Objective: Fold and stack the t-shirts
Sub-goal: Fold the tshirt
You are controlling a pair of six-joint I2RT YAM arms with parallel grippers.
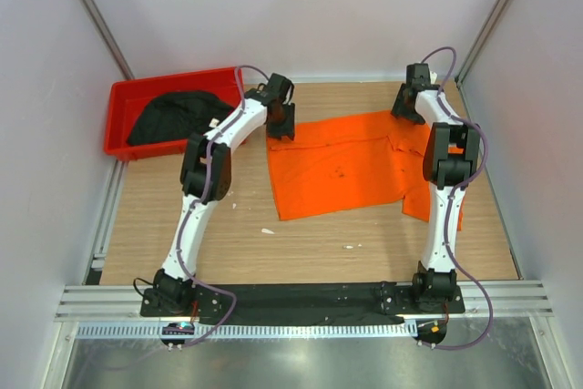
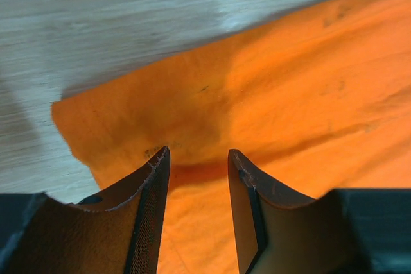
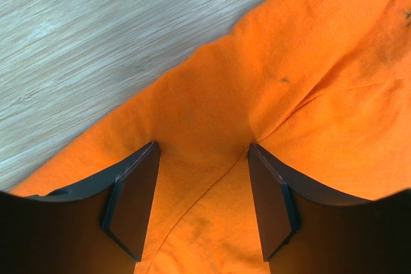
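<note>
Left claw [image 2: 198,152] fills the bottom of its wrist view: fingers spread, poised over the orange t-shirt [image 2: 289,94] near its edge, with bare tabletop [image 2: 96,17] at 11 o'clock. Can't tell if the tips touch cloth.

Right claw [image 3: 203,145]: also spread, tips down at the orange cloth, and a crease runs off the right-hand tip. Wood shows at 10 o'clock.

Top view: the orange t-shirt lies spread out, slightly rumpled, at about 3 o'clock from the tabletop centre. The left claw is at its 10 o'clock corner and the right claw at its 1 o'clock edge. The right arm [image 1: 444,179] hides part of the shirt's 3 o'clock side.

Black t-shirt [image 1: 178,117] is bunched in the red bin [image 1: 123,102] at the tabletop's 10 o'clock corner, apart from the orange one.
</note>
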